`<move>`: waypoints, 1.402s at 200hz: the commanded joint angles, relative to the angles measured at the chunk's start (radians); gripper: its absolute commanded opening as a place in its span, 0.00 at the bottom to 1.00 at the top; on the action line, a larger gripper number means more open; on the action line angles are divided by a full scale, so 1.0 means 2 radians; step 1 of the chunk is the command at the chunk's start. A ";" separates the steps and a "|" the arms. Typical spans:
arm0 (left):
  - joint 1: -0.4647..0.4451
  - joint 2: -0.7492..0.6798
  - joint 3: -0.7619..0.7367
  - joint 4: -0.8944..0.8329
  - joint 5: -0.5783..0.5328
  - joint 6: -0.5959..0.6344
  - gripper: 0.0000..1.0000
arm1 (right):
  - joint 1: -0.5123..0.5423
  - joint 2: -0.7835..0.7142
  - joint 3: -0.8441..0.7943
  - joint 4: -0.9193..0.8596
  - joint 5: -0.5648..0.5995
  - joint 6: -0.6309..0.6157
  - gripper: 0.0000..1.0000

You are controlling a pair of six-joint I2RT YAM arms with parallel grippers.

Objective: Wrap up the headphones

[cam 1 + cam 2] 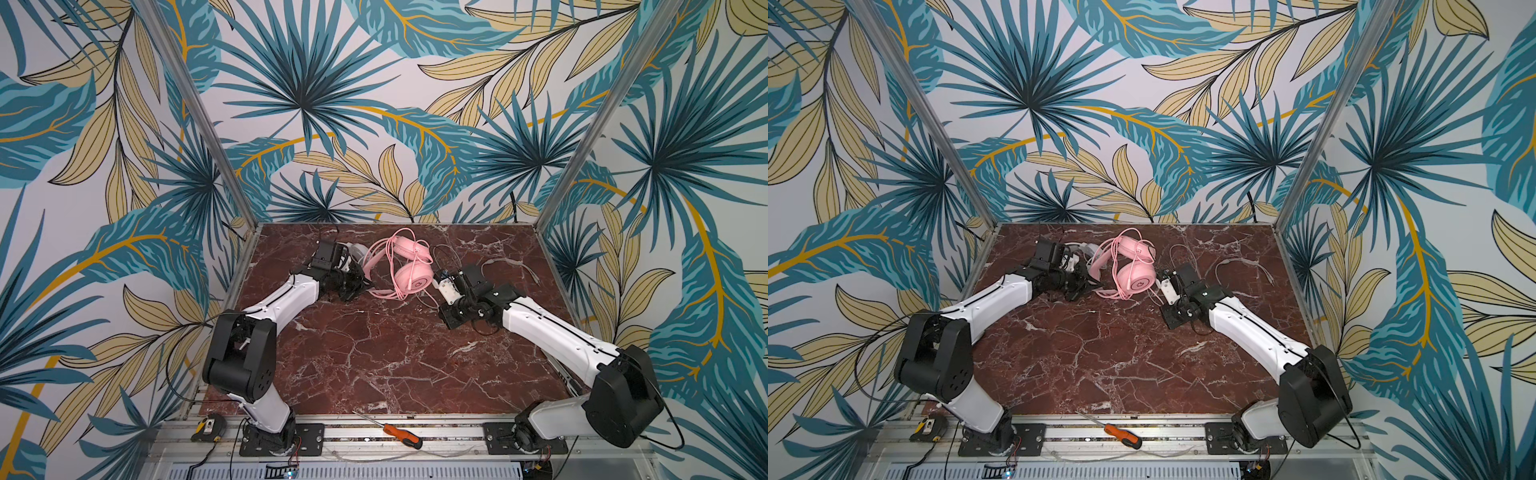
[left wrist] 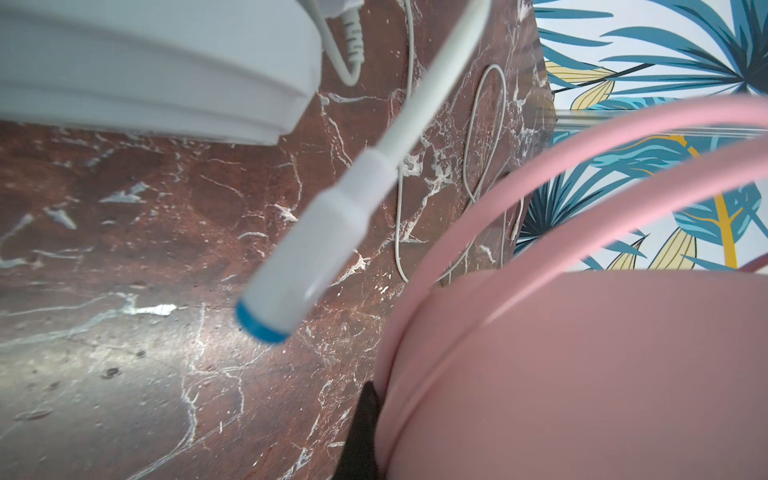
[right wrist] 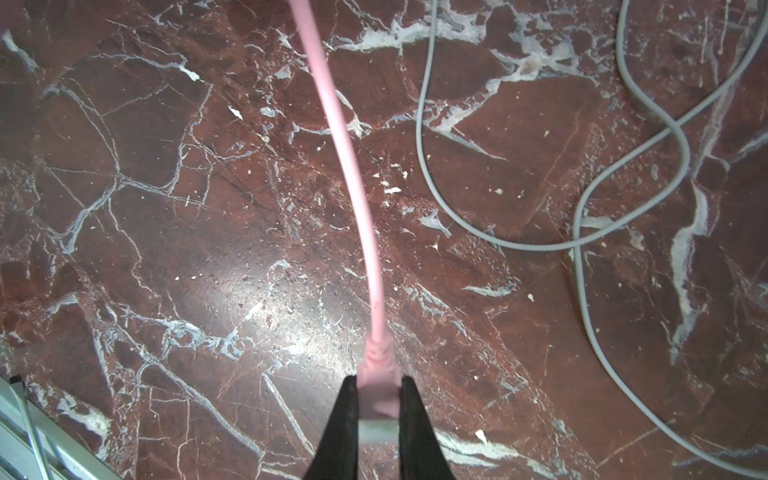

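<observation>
Pink headset (image 1: pixel 409 266) on the counter (image 1: pixel 374 353) between both tools, left tool (image 1: pixel 365 286) closed tight beside its headband, right tool (image 3: pixel 378 382) clamped on the pink cable plug (image 3: pixel 376 365)

Pink headset (image 1: pixel 413 280) lies at 12 o'clock on the marble bench (image 1: pixel 395 353), earcups close together, its pink cable (image 3: pixel 353 166) looped loosely about the headband. White headset (image 1: pixel 359 250) sits just beside it at 11 o'clock, its blue-tipped boom mic (image 2: pixel 286 266) outstretched and its pale cable (image 3: pixel 418 133) sprawling toward 2 o'clock.

There was one pink headset (image 1: pixel 409 280), one white headset (image 2: pixel 145 70), two robot arms (image 1: pixel 278 301) (image 1: pixel 552 336), one screwdriver (image 1: pixel 402 435) and one tape measure (image 1: pixel 208 429).
</observation>
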 commanded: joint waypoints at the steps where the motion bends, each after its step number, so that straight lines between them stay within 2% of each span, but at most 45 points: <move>1: 0.003 -0.011 0.022 0.007 -0.002 -0.012 0.00 | 0.018 -0.003 -0.012 0.022 -0.007 -0.021 0.00; 93: -0.003 -0.002 0.037 -0.037 -0.040 -0.029 0.00 | 0.075 -0.020 -0.022 0.018 0.015 -0.084 0.00; 116: -0.005 0.006 0.042 -0.048 -0.044 -0.036 0.00 | 0.091 -0.020 -0.017 0.007 -0.003 -0.115 0.00; 173: -0.011 0.011 0.074 -0.117 -0.100 -0.017 0.00 | 0.127 0.008 0.029 -0.052 -0.013 -0.185 0.00; 206: -0.012 0.014 0.084 -0.137 -0.124 -0.014 0.00 | 0.137 0.012 0.039 -0.067 -0.037 -0.208 0.00; 214: -0.012 0.015 0.086 -0.141 -0.128 -0.012 0.00 | 0.154 0.008 0.038 -0.067 -0.043 -0.211 0.00; 280: -0.023 0.040 0.117 -0.178 -0.171 0.010 0.00 | 0.159 -0.025 0.031 -0.070 -0.088 -0.231 0.00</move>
